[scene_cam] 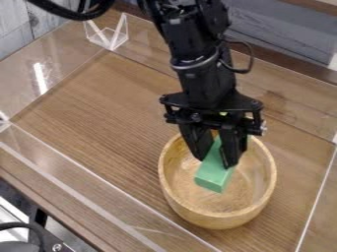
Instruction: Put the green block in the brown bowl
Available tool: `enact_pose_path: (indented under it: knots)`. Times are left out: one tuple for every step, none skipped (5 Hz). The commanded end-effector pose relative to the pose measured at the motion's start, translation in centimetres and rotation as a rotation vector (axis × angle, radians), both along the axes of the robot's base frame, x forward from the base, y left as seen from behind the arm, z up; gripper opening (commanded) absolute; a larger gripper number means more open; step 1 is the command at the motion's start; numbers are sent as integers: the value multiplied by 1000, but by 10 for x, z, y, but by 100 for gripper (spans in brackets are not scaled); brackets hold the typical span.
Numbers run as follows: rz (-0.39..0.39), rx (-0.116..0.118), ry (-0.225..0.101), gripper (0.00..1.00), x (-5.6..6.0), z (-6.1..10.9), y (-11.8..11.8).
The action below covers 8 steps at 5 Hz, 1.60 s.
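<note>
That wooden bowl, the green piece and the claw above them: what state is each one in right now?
brown bowl: upright on the table, holding the lower end of the block.
green block: inside the bowl, tilted, its upper end between the fingers.
gripper: pointing steeply down over the bowl, fingers on either side of the block; whether they are gripping it or have let go cannot be told.
</note>
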State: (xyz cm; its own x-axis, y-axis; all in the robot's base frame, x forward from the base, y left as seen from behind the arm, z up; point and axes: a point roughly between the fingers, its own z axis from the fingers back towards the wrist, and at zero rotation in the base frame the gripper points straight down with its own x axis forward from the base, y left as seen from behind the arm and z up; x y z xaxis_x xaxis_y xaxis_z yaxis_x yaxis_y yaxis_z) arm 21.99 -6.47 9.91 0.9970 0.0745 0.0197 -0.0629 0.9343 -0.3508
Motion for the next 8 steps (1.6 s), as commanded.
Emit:
enact_pose_path:
  knots:
    - [-6, -5, -48, 0, 4, 10, 2]
    - [-15, -5, -45, 100, 3, 11, 1]
    - [-17, -5, -41, 0, 3, 10, 1]
    - [-14, 0, -51, 100, 3, 19, 5]
    - [-7, 4, -78, 100, 5, 33, 10]
    - [12, 30, -123, 100, 9, 54, 18]
    - [13, 53, -151, 100, 21, 61, 19]
    - [17, 63, -163, 100, 32, 60, 18]
